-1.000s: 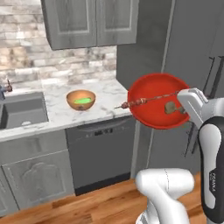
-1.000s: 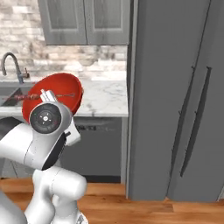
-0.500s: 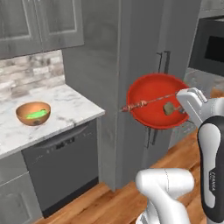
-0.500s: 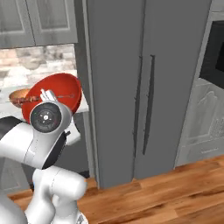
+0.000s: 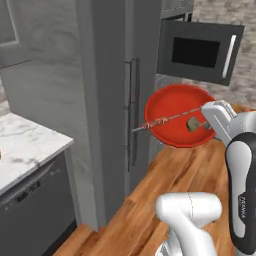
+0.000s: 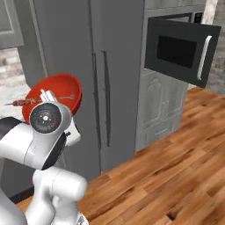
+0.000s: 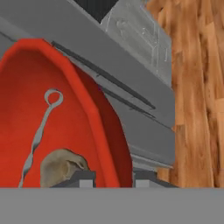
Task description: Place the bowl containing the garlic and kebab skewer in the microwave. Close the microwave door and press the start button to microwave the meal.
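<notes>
- While the microwave door (image 5: 200, 52) hangs open beyond the refrigerator (image 5: 107, 100):
- gripper (image 7: 113, 178) fingers clamp the bowl (image 5: 177, 112) rim;
- garlic (image 7: 61, 166), kebab skewer (image 5: 162, 120) inside.

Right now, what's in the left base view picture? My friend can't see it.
The robot's fingers hold a red bowl by its rim, with a kebab skewer and a garlic lump inside. Behind it, the microwave door hangs open beside a tall grey fridge, above a wooden floor.
</notes>
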You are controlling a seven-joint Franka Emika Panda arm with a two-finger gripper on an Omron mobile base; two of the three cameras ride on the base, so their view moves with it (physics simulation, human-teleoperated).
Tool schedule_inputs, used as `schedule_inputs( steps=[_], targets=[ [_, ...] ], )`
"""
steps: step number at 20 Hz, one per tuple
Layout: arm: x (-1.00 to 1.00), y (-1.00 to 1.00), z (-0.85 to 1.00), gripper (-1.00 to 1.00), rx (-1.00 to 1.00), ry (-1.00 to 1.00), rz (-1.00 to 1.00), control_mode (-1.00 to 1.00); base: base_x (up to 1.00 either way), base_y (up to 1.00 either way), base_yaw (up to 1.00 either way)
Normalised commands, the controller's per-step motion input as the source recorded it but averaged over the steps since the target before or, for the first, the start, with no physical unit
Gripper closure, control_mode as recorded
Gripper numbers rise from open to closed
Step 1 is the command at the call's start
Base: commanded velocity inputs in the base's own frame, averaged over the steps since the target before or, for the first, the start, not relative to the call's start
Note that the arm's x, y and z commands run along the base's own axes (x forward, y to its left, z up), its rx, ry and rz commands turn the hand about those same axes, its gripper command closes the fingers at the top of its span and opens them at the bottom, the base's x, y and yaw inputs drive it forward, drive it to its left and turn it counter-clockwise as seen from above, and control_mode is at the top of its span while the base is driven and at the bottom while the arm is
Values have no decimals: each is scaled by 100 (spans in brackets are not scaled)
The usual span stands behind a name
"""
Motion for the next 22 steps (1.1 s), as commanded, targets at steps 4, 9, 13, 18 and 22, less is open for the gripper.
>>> schedule_inputs(
  steps=[4, 9, 13, 18, 22],
  targets=[
    [0, 0, 0, 100, 0, 0, 0, 100, 4, -62, -51],
    [0, 0, 0, 100, 0, 0, 0, 100, 18, -86, -44],
    [0, 0, 0, 100, 0, 0, 0, 100, 30, -93, -39],
    [0, 0, 0, 100, 0, 0, 0, 100, 51, -97, -34],
    [0, 0, 0, 100, 0, 0, 0, 100, 72, -68, -25]
  ],
)
